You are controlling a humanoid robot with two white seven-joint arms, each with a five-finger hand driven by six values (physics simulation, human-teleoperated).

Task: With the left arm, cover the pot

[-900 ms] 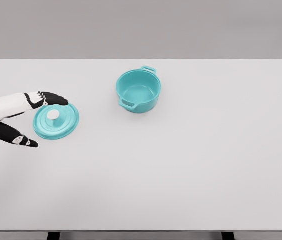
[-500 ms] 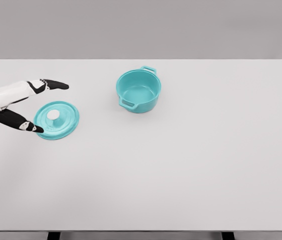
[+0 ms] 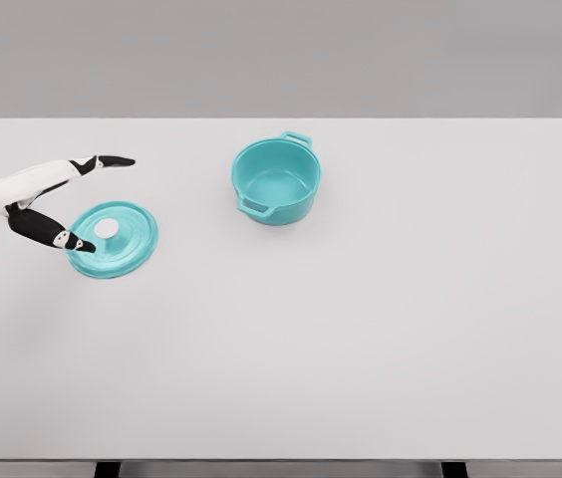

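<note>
A teal lid (image 3: 117, 239) with a white knob lies flat on the white table (image 3: 361, 319) at the left. The teal pot (image 3: 276, 180) stands uncovered near the table's middle back, with two side handles. My left hand (image 3: 102, 203) reaches in from the left edge and hovers over the lid's left part. Its fingers (image 3: 112, 160) stretch out above the lid's far side, and the thumb (image 3: 62, 239) points at the knob from the near left. The hand is open and holds nothing.
The table's front edge runs along the bottom of the view, with two dark legs below it. A grey wall stands behind the table.
My left hand has risen and turned, the fingers moving off the lid's far rim and the thumb swinging in toward the knob. Lid and pot have not moved.
</note>
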